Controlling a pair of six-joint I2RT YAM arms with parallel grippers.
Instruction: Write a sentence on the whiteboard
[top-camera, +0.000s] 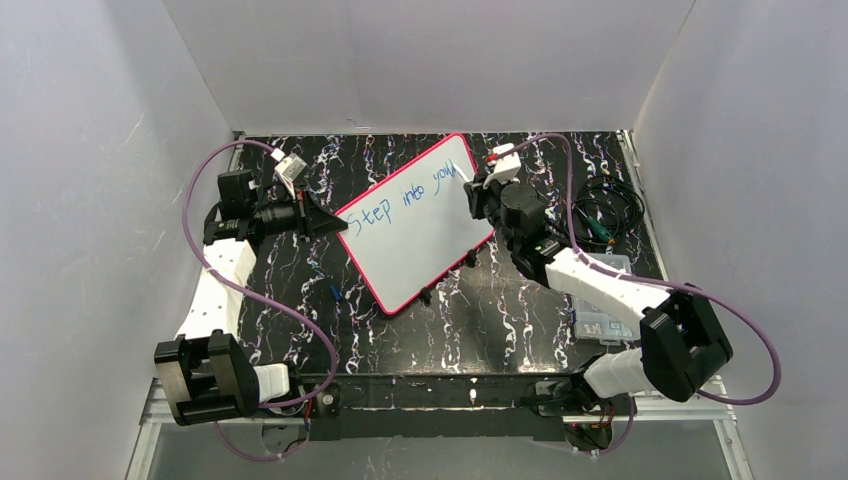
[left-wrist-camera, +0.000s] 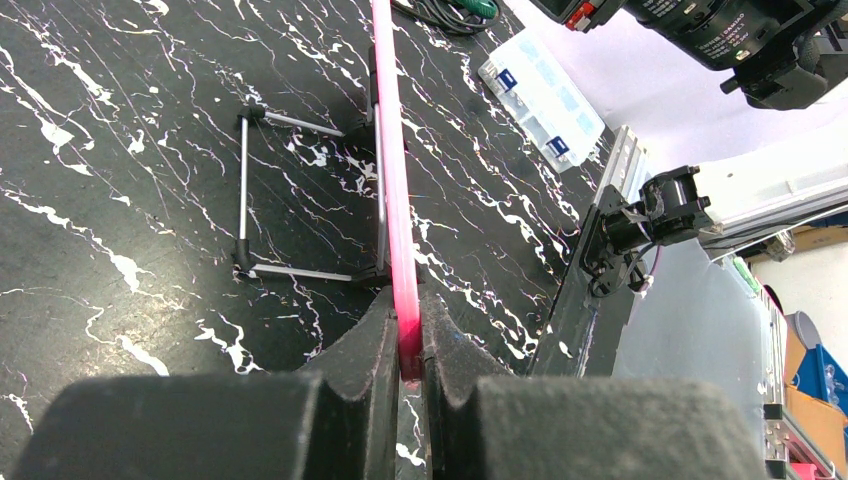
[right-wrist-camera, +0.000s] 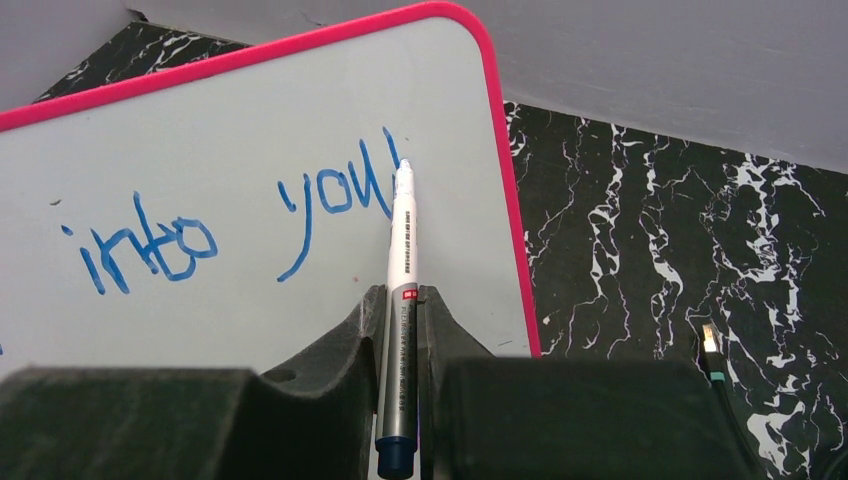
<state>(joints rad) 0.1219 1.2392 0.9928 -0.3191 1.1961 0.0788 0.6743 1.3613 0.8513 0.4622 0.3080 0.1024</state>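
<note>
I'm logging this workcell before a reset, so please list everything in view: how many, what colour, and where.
whiteboard: one, white with a pink-red frame, mid-table
writing: one line, blue, reads "Step into you" plus a started stroke
marker pen: one, white barrel with a dark blue end, tip at the board after "you"
wire stand: one, metal with black joints, at the board's back
compartment box: one, clear, table's right side
cables: one bundle, black, far right
small blue piece: one, on the table left of the board
table: one, black with white marbling
left gripper: black, shut on the whiteboard's edge
right gripper: black, shut on the marker pen
</note>
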